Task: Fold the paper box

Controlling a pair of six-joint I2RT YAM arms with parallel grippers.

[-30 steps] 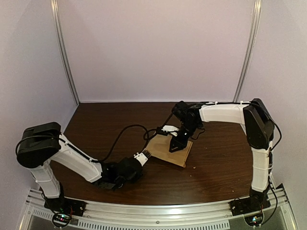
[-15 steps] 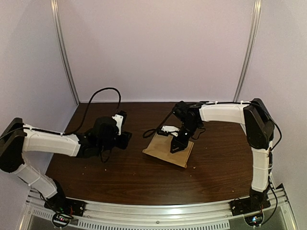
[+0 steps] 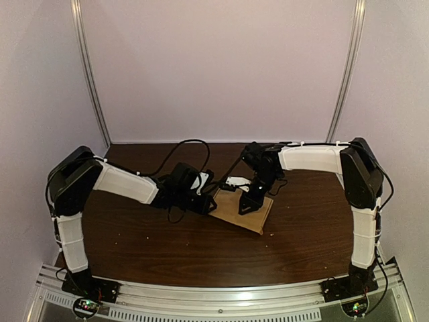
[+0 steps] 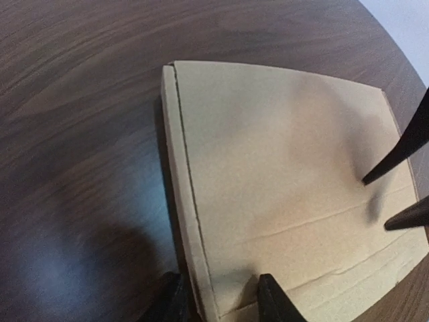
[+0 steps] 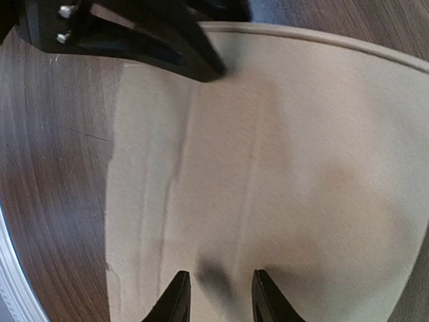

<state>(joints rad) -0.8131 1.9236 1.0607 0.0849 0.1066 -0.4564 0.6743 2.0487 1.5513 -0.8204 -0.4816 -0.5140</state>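
A flat tan cardboard box (image 3: 253,219) lies on the dark wooden table (image 3: 167,245), right of the middle. My left gripper (image 3: 206,203) is low at the box's left edge. In the left wrist view it (image 4: 224,303) stands open, one finger on the table side and the other over the cardboard (image 4: 281,154), with the narrow creased edge strip (image 4: 175,168) between them. My right gripper (image 3: 247,203) points down onto the top of the box. In its own view it (image 5: 220,296) is open, both tips on or just above the cardboard (image 5: 301,154).
Black cables (image 3: 175,146) loop over the table behind the left arm and by the right wrist. Pale walls with two metal posts (image 3: 90,74) close off the back. A metal rail (image 3: 214,295) runs along the near edge.
My left arm has swung from the near middle out to the far left and then in to the box's left edge. The right gripper and the box have hardly moved.
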